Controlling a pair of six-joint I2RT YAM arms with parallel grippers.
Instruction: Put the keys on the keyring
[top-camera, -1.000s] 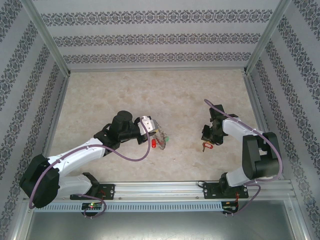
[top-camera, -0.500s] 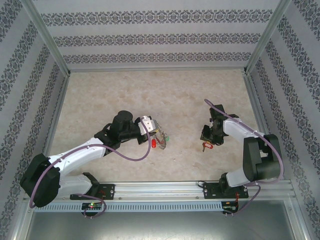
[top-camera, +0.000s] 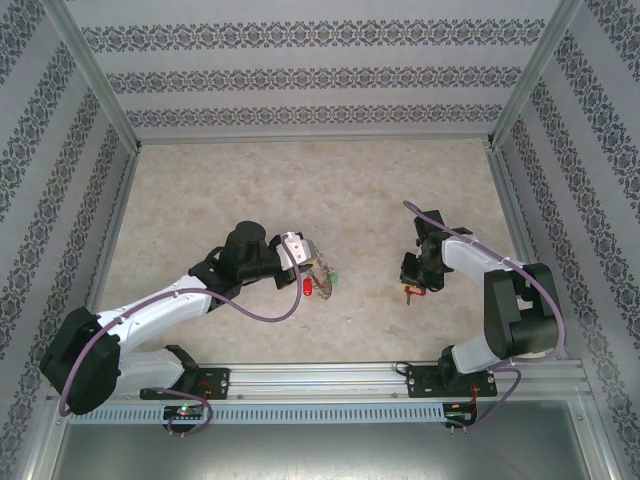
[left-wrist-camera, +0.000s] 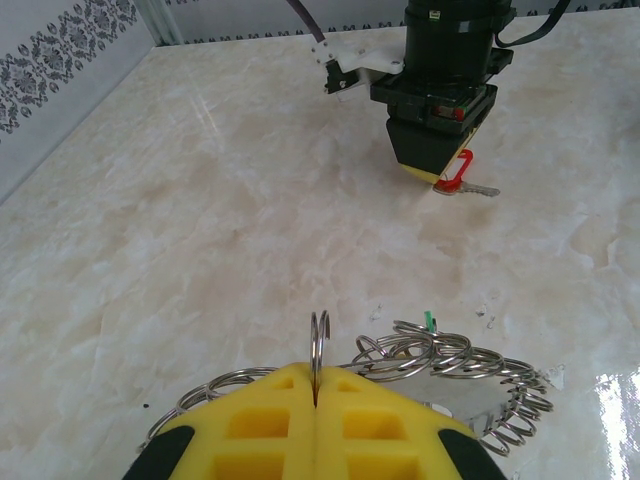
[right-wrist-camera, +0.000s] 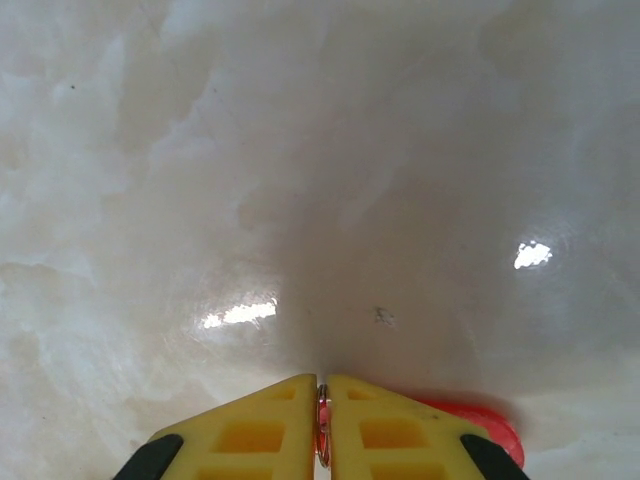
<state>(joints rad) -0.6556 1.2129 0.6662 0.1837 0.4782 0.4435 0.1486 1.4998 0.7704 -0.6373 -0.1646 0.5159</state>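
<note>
Keys-and-ring job, mid-frame: my left pincer (left-wrist-camera: 316, 372) is clamped tight on one upright loop of the keyring (left-wrist-camera: 450, 362), with the rest of the fringed hoop hanging above the marble table (left-wrist-camera: 180, 220) just beside my fingertips. Well apart across the table, my right pincer (right-wrist-camera: 323, 384) is pinched almost closed on the thin metal loop of a red key (right-wrist-camera: 478, 420), held close to the tabletop

We see bright, even overhead light, a soft grey shadow and white glare patches on the glossy tabletop (right-wrist-camera: 240, 313), the right gripper (right-wrist-camera: 322, 385) slightly soft up close.
</note>
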